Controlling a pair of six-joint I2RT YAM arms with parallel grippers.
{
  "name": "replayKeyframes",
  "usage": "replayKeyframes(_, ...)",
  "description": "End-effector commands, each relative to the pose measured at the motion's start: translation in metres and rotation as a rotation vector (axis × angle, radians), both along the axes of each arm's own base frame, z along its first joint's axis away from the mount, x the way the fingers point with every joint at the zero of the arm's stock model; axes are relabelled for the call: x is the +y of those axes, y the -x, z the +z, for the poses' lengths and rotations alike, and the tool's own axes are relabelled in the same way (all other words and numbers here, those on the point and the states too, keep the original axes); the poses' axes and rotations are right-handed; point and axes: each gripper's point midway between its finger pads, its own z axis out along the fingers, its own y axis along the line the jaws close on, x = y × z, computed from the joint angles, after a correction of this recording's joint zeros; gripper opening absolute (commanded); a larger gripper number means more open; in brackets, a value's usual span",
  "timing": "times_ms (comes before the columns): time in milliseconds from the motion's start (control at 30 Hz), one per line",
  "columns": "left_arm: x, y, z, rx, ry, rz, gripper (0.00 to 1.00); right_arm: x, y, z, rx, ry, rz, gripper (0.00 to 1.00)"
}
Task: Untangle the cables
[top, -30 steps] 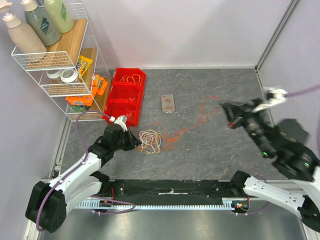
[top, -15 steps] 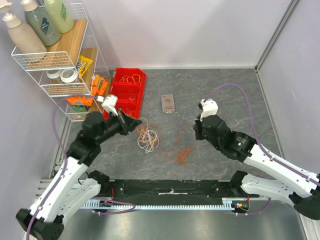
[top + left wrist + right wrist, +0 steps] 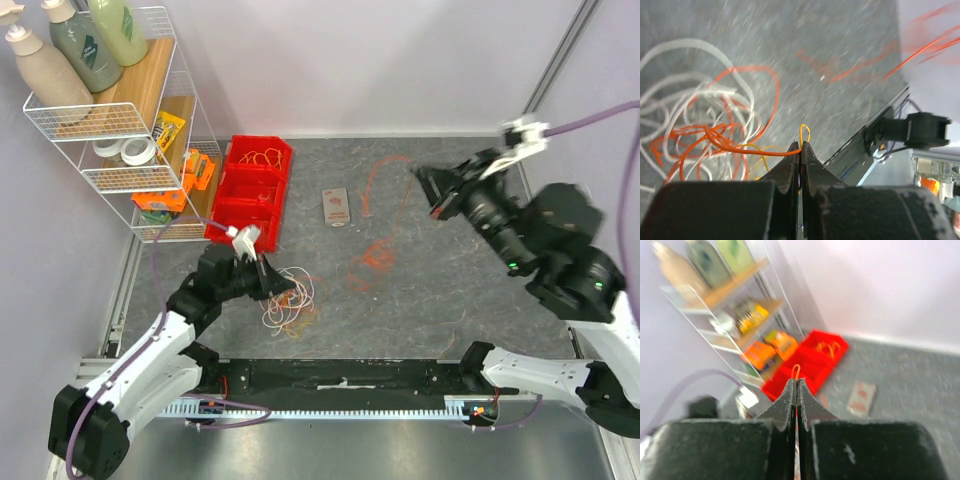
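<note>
Cables [image 3: 285, 305] bunch by the left fingers [image 3: 787, 170], pinching an orange strand [image 3: 755, 148] as anchor; raised right fingers [image 3: 785, 400] pinch another, likely to draw it free.

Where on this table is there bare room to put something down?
Bare: near right, between the orange cable and the front rail; also the back strip beside the red bin. Crowded: the tangle by the left gripper.
</note>
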Motion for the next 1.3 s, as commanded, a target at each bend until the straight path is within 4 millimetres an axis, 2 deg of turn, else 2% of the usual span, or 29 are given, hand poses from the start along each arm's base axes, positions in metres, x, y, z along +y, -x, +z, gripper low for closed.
replayKeyframes(0,-0.013,0.003,-0.015,0.058,0.084,-0.031,0.02,-0.002,0.020,0.085,-0.173,-0.087,0.090,0.00)
replayKeyframes(67,-0.011,0.001,-0.018,0.061,0.063,-0.026,0.02,-0.002,0.023,0.107,-0.211,-0.113,0.105,0.00)
replayKeyframes(167,-0.010,-0.002,-0.007,0.026,0.044,-0.031,0.02,0.007,0.022,0.120,-0.233,-0.128,0.129,0.00)
replayKeyframes(200,-0.011,-0.001,0.001,0.011,0.045,-0.044,0.08,0.010,0.021,0.121,-0.232,-0.128,0.136,0.00)
replayKeyframes(267,-0.015,0.001,0.024,-0.047,0.071,-0.085,0.35,0.016,0.019,0.120,-0.231,-0.123,0.148,0.00)
replayKeyframes(300,-0.018,0.005,0.036,-0.079,0.095,-0.117,0.67,0.018,0.018,0.118,-0.225,-0.121,0.152,0.00)
replayKeyframes(333,-0.022,0.009,0.055,-0.133,0.132,-0.158,0.83,0.020,0.017,0.117,-0.222,-0.119,0.154,0.00)
replayKeyframes(367,-0.024,0.012,0.068,-0.177,0.159,-0.185,0.92,0.021,0.016,0.115,-0.217,-0.118,0.155,0.00)
replayKeyframes(433,-0.028,0.021,0.097,-0.277,0.213,-0.242,0.93,0.023,0.015,0.110,-0.206,-0.117,0.159,0.00)
replayKeyframes(467,-0.030,0.025,0.105,-0.299,0.226,-0.260,0.93,0.024,0.016,0.110,-0.204,-0.123,0.163,0.00)
replayKeyframes(533,-0.034,0.032,0.120,-0.358,0.246,-0.296,0.81,0.026,0.017,0.109,-0.199,-0.131,0.173,0.00)
replayKeyframes(600,-0.039,0.036,0.125,-0.379,0.250,-0.326,0.64,0.028,0.019,0.111,-0.200,-0.145,0.189,0.00)
replayKeyframes(633,-0.041,0.037,0.127,-0.382,0.250,-0.333,0.61,0.030,0.020,0.112,-0.200,-0.151,0.201,0.00)
replayKeyframes(700,-0.047,0.040,0.130,-0.393,0.257,-0.353,0.64,0.032,0.023,0.116,-0.199,-0.170,0.220,0.00)
replayKeyframes(800,-0.056,0.043,0.135,-0.432,0.266,-0.366,0.90,0.035,0.026,0.121,-0.202,-0.188,0.242,0.00)
replayKeyframes(900,-0.062,0.042,0.145,-0.497,0.274,-0.375,0.94,0.039,0.026,0.125,-0.200,-0.203,0.257,0.00)
replayKeyframes(967,-0.064,0.038,0.155,-0.536,0.274,-0.368,0.89,0.040,0.026,0.129,-0.204,-0.211,0.259,0.00)
replayKeyframes(1067,-0.067,0.032,0.158,-0.560,0.262,-0.365,0.79,0.041,0.025,0.133,-0.209,-0.219,0.255,0.00)
replayKeyframes(1100,-0.069,0.031,0.157,-0.563,0.260,-0.372,0.77,0.041,0.024,0.134,-0.210,-0.220,0.253,0.00)
replayKeyframes(1167,-0.074,0.026,0.152,-0.560,0.249,-0.377,0.68,0.041,0.024,0.137,-0.214,-0.225,0.255,0.00)
replayKeyframes(1267,-0.085,0.017,0.139,-0.506,0.237,-0.396,0.66,0.041,0.025,0.142,-0.225,-0.236,0.256,0.00)
